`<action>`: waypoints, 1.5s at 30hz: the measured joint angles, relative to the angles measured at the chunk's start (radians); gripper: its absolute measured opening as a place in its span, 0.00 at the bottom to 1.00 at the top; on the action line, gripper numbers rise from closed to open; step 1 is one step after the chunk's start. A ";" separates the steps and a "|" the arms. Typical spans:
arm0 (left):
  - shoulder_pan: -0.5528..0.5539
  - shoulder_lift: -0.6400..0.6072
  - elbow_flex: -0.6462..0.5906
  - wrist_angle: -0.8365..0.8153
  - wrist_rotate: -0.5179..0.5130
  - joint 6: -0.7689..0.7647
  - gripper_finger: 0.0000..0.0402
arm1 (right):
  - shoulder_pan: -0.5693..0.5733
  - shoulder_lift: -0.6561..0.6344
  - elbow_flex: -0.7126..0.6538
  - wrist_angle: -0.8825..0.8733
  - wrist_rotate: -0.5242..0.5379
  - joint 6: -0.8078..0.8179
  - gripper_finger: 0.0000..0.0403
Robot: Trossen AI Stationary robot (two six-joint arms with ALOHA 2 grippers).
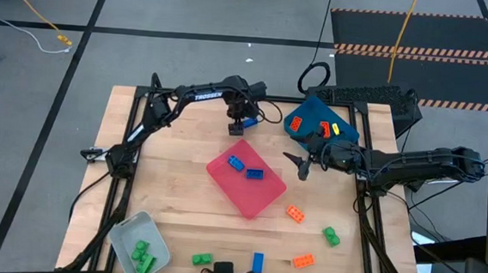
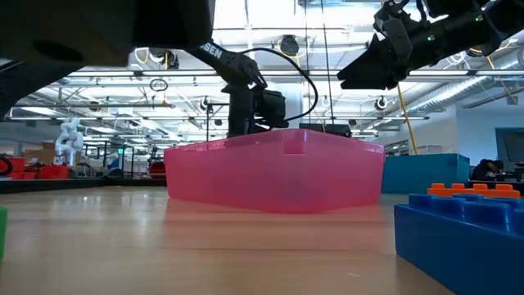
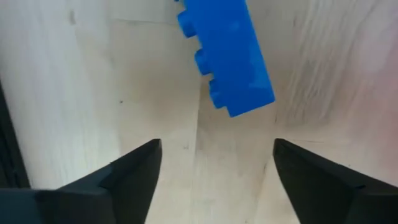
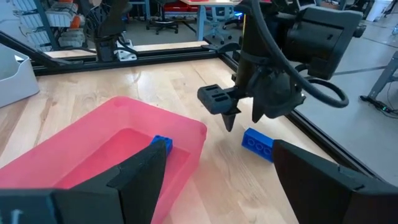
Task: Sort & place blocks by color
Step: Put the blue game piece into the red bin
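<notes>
Grey tray (image 1: 125,230): near-left corner of the table; green blocks (image 1: 142,254) inside, clustered too tightly to count.
Loose green blocks: two on bare wood; one (image 1: 202,259) at the near edge, one (image 1: 331,236) toward the right.
Left gripper (image 1: 244,122): hanging just past the pink tray's far corner, fingers spread apart, gripping nothing.
Blue block under left gripper (image 3: 231,55): one, lying on bare wood just beyond the fingertips, clear of both fingers; it also shows beside the tray in the right wrist view (image 4: 257,143).
Pink tray (image 1: 261,203): table centre; two blue blocks inside, one (image 1: 236,163) and another (image 1: 255,173), side by side.
Loose blue block (image 1: 257,262): one, near edge.
Loose orange blocks: two; one (image 1: 295,213) just right of the pink tray, one (image 1: 303,261) nearer the edge.
Dark blue tray (image 1: 314,113): far right; one orange block (image 1: 296,124) and one yellow, plus a darker red-orange one (image 1: 326,131).
Right gripper (image 1: 303,165): between the pink and dark blue trays, raised above the wood, fingers spread, empty.
</notes>
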 joint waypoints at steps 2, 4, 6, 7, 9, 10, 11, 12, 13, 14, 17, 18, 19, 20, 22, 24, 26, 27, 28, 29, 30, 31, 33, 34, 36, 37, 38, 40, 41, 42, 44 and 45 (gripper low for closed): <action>-0.005 0.000 0.000 -0.001 0.000 -0.006 0.83 | 0.000 0.000 0.000 0.001 0.000 -0.001 0.71; -0.008 0.000 0.000 0.002 0.002 -0.007 0.87 | 0.000 0.000 0.000 0.004 0.000 -0.004 0.71; -0.007 0.000 0.000 0.013 0.003 -0.014 0.91 | 0.000 0.000 0.000 0.005 0.000 -0.005 0.71; -0.006 0.000 0.000 0.016 0.002 -0.018 0.93 | 0.000 0.000 0.000 0.005 0.000 -0.005 0.71; -0.005 0.000 0.000 0.016 0.002 -0.018 0.96 | 0.000 0.000 0.000 0.005 0.000 -0.005 0.71; -0.005 0.000 0.000 0.016 0.001 -0.018 0.97 | 0.000 0.000 0.000 0.006 0.000 -0.007 0.71; -0.005 0.000 0.000 0.017 0.001 -0.018 0.98 | 0.000 0.000 0.000 0.007 0.000 -0.009 0.71; -0.006 0.000 0.000 0.018 0.002 -0.016 0.99 | 0.000 0.000 0.000 0.007 0.000 -0.009 0.71; -0.006 0.000 0.000 0.019 0.002 -0.010 0.99 | 0.000 0.000 0.000 0.007 0.000 -0.009 0.71; -0.007 0.000 0.000 0.020 0.002 -0.006 0.99 | 0.000 0.000 0.000 0.007 0.000 -0.009 0.71; 0.000 0.000 0.000 0.005 0.002 0.000 0.99 | 0.000 0.000 0.000 0.007 0.000 -0.009 0.71; 0.002 -0.002 0.000 -0.018 0.002 0.008 0.99 | 0.000 0.000 0.000 0.007 0.000 -0.009 0.71; 0.004 -0.003 0.000 -0.041 0.002 0.015 0.99 | 0.000 0.000 0.000 0.007 0.000 -0.009 0.71; 0.004 -0.004 0.000 -0.054 0.002 0.021 0.99 | 0.000 0.000 0.000 0.007 0.000 -0.009 0.71; 0.003 -0.011 0.000 -0.043 0.012 0.021 0.99 | 0.000 0.000 0.000 0.007 0.000 -0.009 0.71; -0.002 -0.016 0.000 -0.024 0.020 0.025 0.99 | 0.000 0.000 0.000 0.007 0.000 -0.009 0.71; -0.007 -0.018 0.000 0.020 0.020 0.025 0.99 | 0.000 0.000 0.000 0.007 0.000 -0.009 0.71; -0.007 -0.018 0.001 0.035 0.022 0.019 0.99 | 0.000 0.000 0.000 0.007 0.000 -0.009 0.71; -0.007 -0.018 0.000 0.046 0.023 0.009 0.99 | 0.000 0.000 0.000 0.007 0.001 -0.009 0.71; -0.007 -0.018 0.000 0.057 0.024 -0.002 0.99 | 0.000 0.000 0.000 0.007 0.001 -0.009 0.71; -0.006 -0.018 0.000 0.064 0.029 -0.014 0.99 | 0.000 0.000 0.000 0.007 0.001 -0.009 0.71; -0.006 -0.018 0.001 0.066 0.040 -0.027 0.99 | 0.000 0.000 0.000 0.007 0.001 -0.009 0.71; -0.005 -0.018 0.000 0.066 0.054 -0.052 0.99 | 0.000 0.000 0.000 0.007 0.001 -0.009 0.71; -0.006 -0.018 0.001 0.066 0.057 -0.061 0.99 | 0.000 0.000 0.000 0.008 0.001 -0.009 0.71; -0.006 -0.018 0.000 0.075 0.058 -0.077 0.99 | 0.000 0.000 0.000 0.015 0.001 -0.009 0.71; -0.006 -0.018 0.000 0.088 0.062 -0.085 0.99 | 0.000 0.000 0.000 0.017 0.001 -0.009 0.71; -0.006 -0.018 0.000 0.100 0.068 -0.091 0.99 | 0.000 0.000 0.000 0.017 0.001 -0.009 0.71; -0.006 -0.018 0.000 0.135 0.090 -0.111 0.99 | 0.000 0.000 0.000 0.017 0.001 -0.009 0.71; -0.005 -0.018 0.000 0.156 0.104 -0.127 0.99 | 0.000 0.000 0.000 0.018 0.001 -0.008 0.71; -0.005 -0.018 0.000 0.176 0.110 -0.146 0.99 | 0.000 0.000 0.000 0.019 0.001 -0.007 0.71; -0.005 -0.018 0.000 0.191 0.111 -0.172 0.99 | 0.000 0.000 0.000 0.019 0.001 -0.007 0.71; -0.005 -0.017 0.000 0.191 0.112 -0.181 0.99 | 0.000 0.000 0.000 0.021 0.001 -0.007 0.71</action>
